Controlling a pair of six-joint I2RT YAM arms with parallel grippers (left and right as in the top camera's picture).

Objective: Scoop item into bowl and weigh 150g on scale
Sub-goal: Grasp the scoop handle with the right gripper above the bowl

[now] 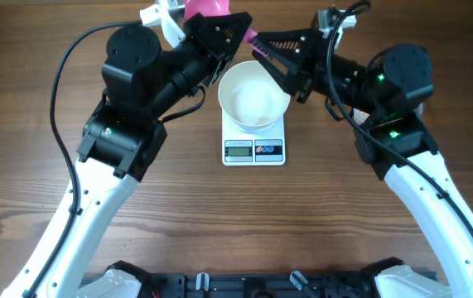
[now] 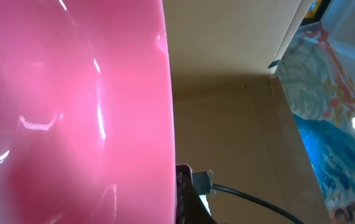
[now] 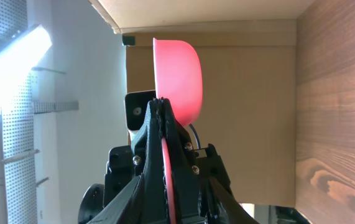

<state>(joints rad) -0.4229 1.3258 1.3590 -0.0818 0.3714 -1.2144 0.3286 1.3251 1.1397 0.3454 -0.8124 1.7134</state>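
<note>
One white bowl sits on one scale, centre frame. One pink scoop, top edge, is mostly hidden; the right gripper clamps its handle. The left gripper is closed; on what, unclear.

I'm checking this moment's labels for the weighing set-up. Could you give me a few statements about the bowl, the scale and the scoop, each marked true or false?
1. The white bowl stands on the scale. True.
2. The bowl is heaped with beans. False: its inside is bare white.
3. The right gripper is shut on the handle of a pink scoop. True.
4. The bowl hides the scale's display. False: the display and the two buttons show on the front strip, clear of the bowl.
</note>
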